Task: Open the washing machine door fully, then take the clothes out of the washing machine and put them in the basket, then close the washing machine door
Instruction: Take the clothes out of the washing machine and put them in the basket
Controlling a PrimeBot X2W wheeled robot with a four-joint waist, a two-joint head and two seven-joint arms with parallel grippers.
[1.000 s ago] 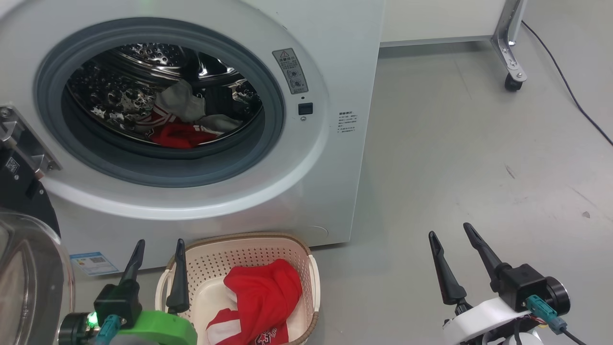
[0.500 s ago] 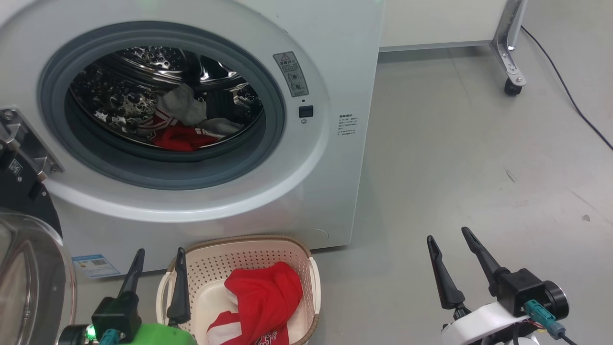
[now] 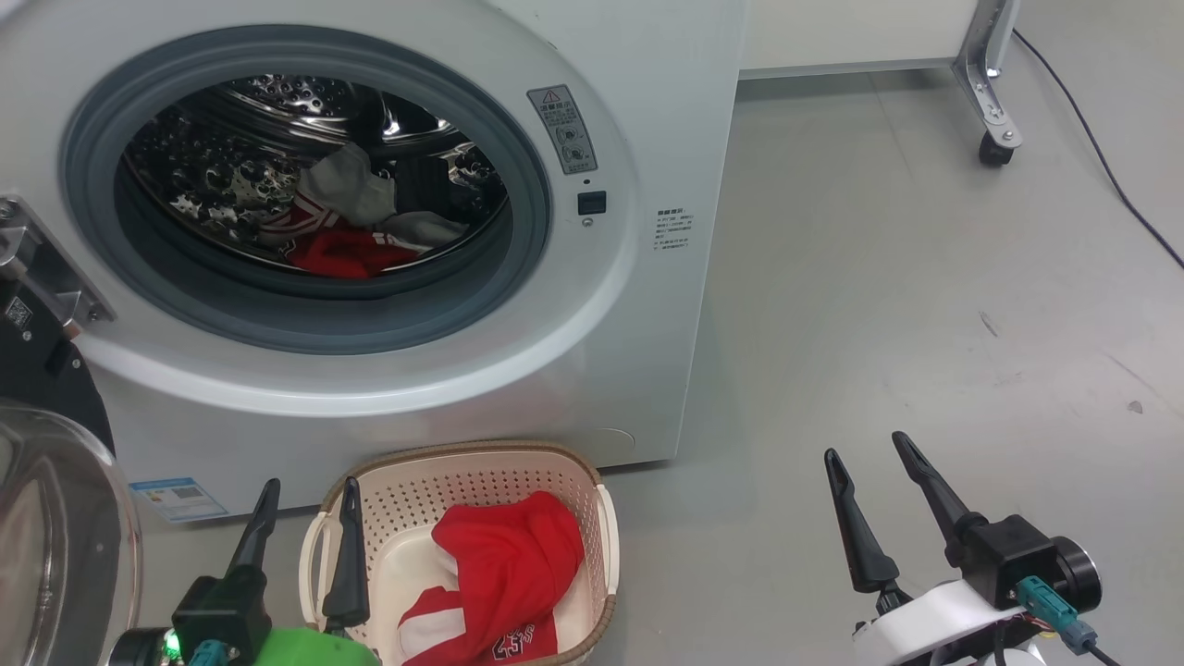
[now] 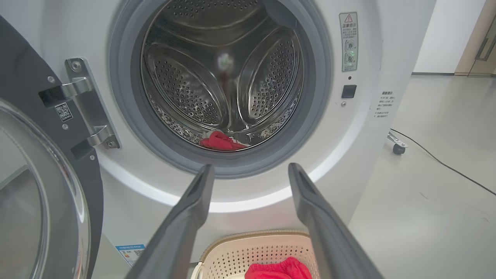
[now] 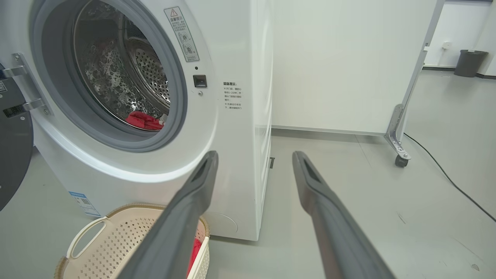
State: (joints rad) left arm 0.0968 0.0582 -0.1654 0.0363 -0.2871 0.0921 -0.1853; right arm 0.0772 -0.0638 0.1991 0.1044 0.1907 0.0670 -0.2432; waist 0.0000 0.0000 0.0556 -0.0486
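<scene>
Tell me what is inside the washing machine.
In the washing machine lie clothes: a red piece, a striped red-and-white one, a pale one on top. Anything beneath them is covered.

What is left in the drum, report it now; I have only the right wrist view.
Observer: Head view: red-and-white clothes lie low in the drum, a pale piece on top.
Operator: Give me the load in the basket.
Observer: It holds a red jersey with white trim and lettering.
Operator: Report the left gripper.
Observer: It is open and empty, near the basket's left end.
</scene>
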